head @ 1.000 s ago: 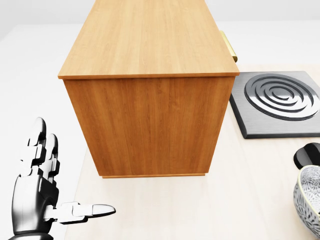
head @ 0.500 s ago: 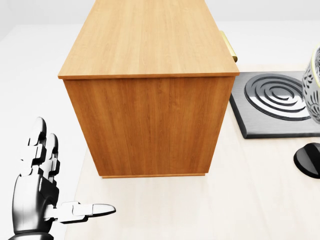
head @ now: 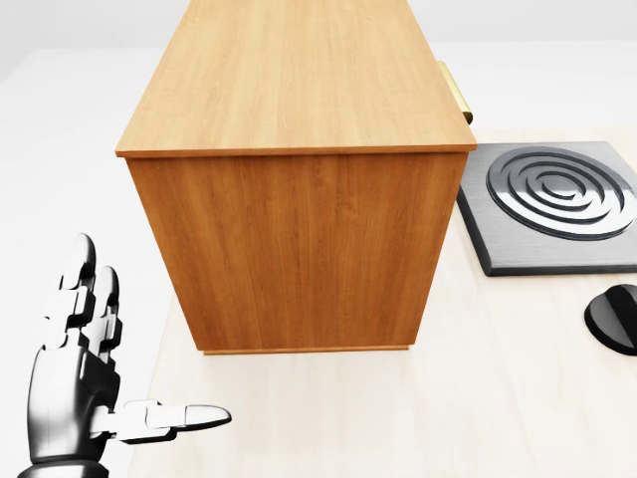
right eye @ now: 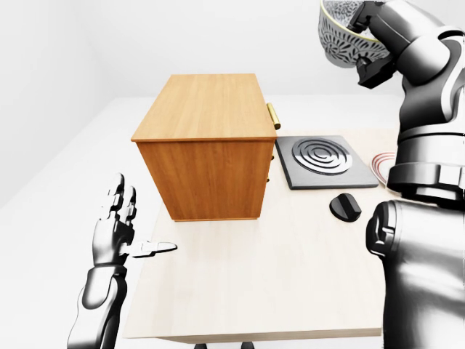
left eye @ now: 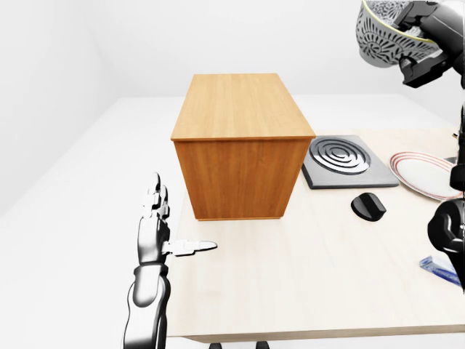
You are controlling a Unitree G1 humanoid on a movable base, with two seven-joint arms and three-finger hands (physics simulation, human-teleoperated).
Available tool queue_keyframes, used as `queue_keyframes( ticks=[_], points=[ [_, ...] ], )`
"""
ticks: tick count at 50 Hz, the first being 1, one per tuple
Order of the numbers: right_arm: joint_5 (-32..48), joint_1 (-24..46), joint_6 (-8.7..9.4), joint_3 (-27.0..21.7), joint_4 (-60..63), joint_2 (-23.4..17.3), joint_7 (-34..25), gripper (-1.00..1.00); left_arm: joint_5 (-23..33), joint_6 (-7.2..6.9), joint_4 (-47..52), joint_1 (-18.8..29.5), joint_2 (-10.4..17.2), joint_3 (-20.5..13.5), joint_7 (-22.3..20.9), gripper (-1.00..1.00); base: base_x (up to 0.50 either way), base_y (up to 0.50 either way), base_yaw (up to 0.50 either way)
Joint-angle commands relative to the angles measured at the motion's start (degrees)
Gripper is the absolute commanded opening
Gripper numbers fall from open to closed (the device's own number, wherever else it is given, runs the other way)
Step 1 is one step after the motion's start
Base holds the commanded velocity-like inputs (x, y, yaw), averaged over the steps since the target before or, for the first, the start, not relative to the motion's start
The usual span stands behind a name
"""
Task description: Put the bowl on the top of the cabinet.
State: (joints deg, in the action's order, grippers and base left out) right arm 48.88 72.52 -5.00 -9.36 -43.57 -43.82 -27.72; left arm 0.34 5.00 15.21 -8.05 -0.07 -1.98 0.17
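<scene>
The right hand point(right eye: 378, 43), fingers clamped on the patterned bowl point(right eye: 341, 33), carries it high; next it must swing left over the wooden cabinet point(right eye: 203, 109) top and lower it, while the left hand point(right eye: 112, 233) idles with fingers spread.

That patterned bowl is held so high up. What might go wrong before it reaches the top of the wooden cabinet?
The bowl sits tilted in the right hand, high above the table; if the grip slips, it could fall onto the stove plate or black knob. It is also off to the right of the cabinet, so a hasty swing across might clip the cabinet's edge.
</scene>
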Motion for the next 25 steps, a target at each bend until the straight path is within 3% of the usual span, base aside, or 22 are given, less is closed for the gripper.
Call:
queue_keyframes(
  ticks=[1, 10, 25],
  points=[
    [12.3, 27.9, 0.00, 6.8, -31.3, 1.8, 11.9, -1.00, -0.2, 0.00, -0.4, 0.2, 0.1, 0.0, -0.3, 1.00, 0.00, 0.00, 0.00],
    [18.4, 32.4, 0.00, 6.8, -33.9, 5.9, 18.5, -1.00, -0.3, 0.00, 0.3, 0.1, 0.0, 0.3, -0.6, 1.00, 0.00, 0.00, 0.00],
    [22.6, 33.2, 0.00, 5.5, -34.5, 13.8, 22.4, -1.00, -0.9, 0.00, -0.8, 0.0, 0.1, 0.3, -1.1, 1.00, 0.00, 0.00, 0.00]
  ],
)
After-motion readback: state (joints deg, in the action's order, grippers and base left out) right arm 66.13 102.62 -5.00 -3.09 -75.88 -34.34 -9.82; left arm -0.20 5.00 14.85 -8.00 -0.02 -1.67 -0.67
